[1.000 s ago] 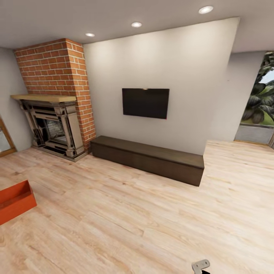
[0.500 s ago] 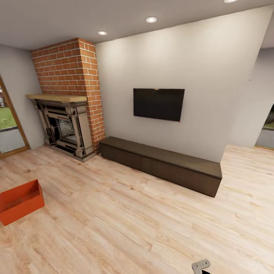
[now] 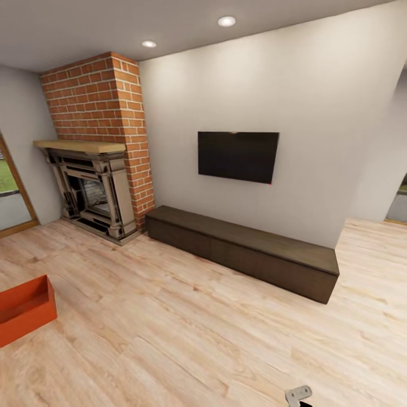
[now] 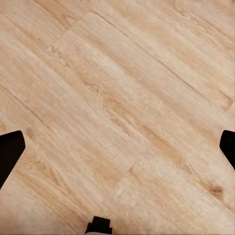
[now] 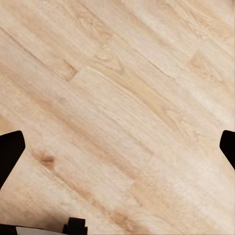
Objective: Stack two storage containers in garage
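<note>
I am in the living room, on light wood-plank flooring (image 3: 198,328). One red-orange open-top storage container (image 3: 25,308) sits on the planks at the head view's left edge, partly cut off by the frame. It is far from both arms. My left gripper (image 4: 117,152) hangs open over bare planks, its black fingertips (image 4: 10,152) wide apart with nothing between them. My right gripper (image 5: 117,152) is open above the planks in the same way. A small grey piece of the right arm (image 3: 298,394) shows at the head view's lower edge. The garage is out of view.
A brick fireplace (image 3: 93,186) stands at the back left. A long dark brown chest (image 3: 243,251) runs along the beige wall under a black TV (image 3: 237,156). A glass door (image 3: 8,192) is at the far left and an opening (image 3: 395,206) at the far right.
The head camera has swung, so the whole picture has shifted right and then back a little. The container now sits lower and more cut off. Nothing in the room has moved.
</note>
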{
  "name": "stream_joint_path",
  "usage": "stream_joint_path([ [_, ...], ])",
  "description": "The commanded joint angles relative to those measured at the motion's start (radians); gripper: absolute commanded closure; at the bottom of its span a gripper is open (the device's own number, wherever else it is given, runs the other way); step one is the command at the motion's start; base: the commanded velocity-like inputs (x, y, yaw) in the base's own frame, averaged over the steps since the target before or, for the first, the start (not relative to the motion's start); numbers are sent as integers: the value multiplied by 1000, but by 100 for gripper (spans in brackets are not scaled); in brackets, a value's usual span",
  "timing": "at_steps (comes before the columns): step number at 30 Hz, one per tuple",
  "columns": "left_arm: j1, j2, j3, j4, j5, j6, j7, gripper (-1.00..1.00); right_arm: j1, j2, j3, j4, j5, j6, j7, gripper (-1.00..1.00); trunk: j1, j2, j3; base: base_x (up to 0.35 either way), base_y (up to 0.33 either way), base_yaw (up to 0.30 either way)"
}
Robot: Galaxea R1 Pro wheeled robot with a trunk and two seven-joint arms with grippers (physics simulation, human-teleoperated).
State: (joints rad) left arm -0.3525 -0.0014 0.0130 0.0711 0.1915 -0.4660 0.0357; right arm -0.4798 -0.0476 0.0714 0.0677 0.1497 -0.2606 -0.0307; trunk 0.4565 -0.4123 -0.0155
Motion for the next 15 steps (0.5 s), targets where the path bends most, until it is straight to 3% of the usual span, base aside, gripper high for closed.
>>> stream_joint_path([
  [1, -2, 0, 1, 4, 0, -6, 1, -100, -2, 0, 7, 4, 4, -6, -3, -100, 1, -2, -2, 328, 0, 0],
  [15, -2, 0, 1, 4, 0, -6, 1, -100, -2, 0, 7, 4, 4, -6, -3, -100, 1, -2, -2, 328, 0, 21],
])
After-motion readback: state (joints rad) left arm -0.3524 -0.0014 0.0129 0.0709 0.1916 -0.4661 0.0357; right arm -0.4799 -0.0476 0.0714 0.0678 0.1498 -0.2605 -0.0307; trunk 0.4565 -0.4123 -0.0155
